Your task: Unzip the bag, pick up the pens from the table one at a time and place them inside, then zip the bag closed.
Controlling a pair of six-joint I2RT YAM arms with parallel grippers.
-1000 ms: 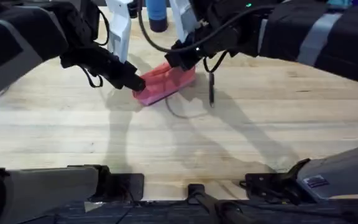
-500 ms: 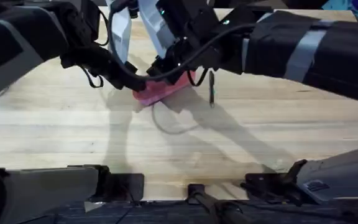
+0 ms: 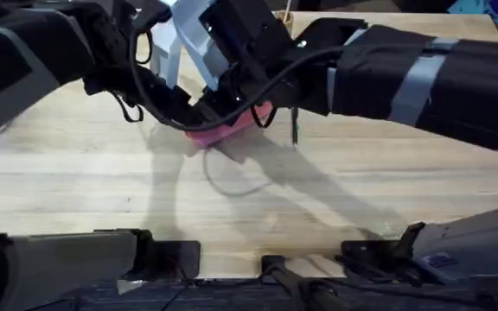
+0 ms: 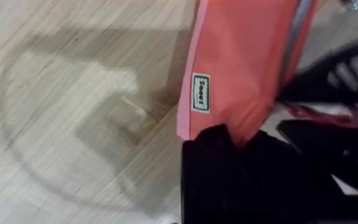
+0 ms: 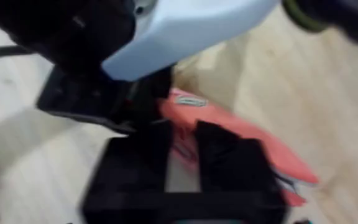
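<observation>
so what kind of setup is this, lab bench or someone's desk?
Likely a lab bench: two robot arms work over a bare butcher-block table, handling only a pink pouch and a pen.

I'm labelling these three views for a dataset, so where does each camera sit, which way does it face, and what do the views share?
Overhead: above the arm bases, facing down and forward over the table; both arms reach to the bag, with the pen beside it.
Left wrist: on the left arm, facing the bag, the left gripper clamping its end.
Right wrist: on the right arm, facing the bag, the right gripper over it.
Shared: the bag and table.
</observation>
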